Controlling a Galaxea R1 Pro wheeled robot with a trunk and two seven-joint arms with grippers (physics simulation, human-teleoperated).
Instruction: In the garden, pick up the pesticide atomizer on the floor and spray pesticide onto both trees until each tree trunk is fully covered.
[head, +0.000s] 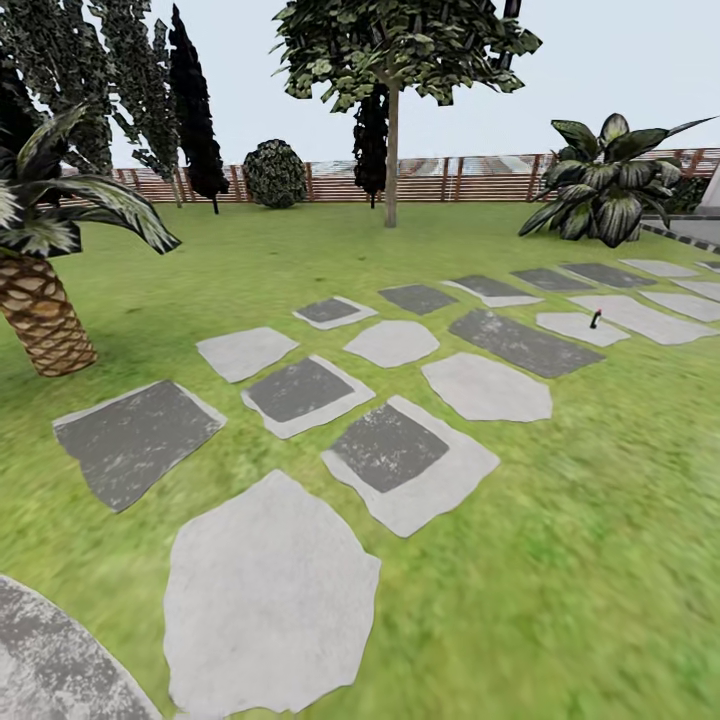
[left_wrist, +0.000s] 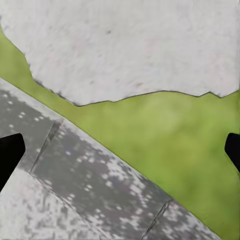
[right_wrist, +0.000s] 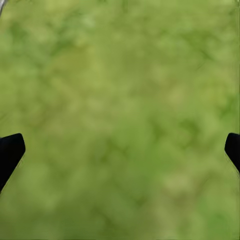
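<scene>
the step in hand is judged to be the approach: nothing is held yet, and the pesticide atomizer (head: 595, 319) is seen far ahead and to the right in the head view, a tiny dark upright shape standing on a pale stepping stone (head: 580, 328) well apart from the robot. one tree (head: 391, 150) with a straight bare trunk is seen beyond the stones, near the slatted wooden fence (head: 450, 178); a second such tree cannot be picked out with certainty among the dark foliage at the left. a short palm (head: 40, 310) with a scaly trunk stands at the left edge and is not part of the job.

the left gripper (left_wrist: 120, 150) is seen with its fingertips (left_wrist: 9, 155) wide apart at the picture's edges, with nothing between them, hanging over a mottled grey slab (left_wrist: 85, 180), a strip of grass and a pale stone (left_wrist: 125, 45). the right gripper (right_wrist: 120, 150) is likewise spread and empty, above plain grass (right_wrist: 120, 100).

the next move is judged to call for the base to be driven along the stones toward the atomizer, until it comes within an arm's reach, before any lowering or closing is tried.

the atomizer's nozzle, trigger and facing are too small to be made out. the arms themselves are not seen in the head view, and the palm's crown is cut off by the frame.
</scene>
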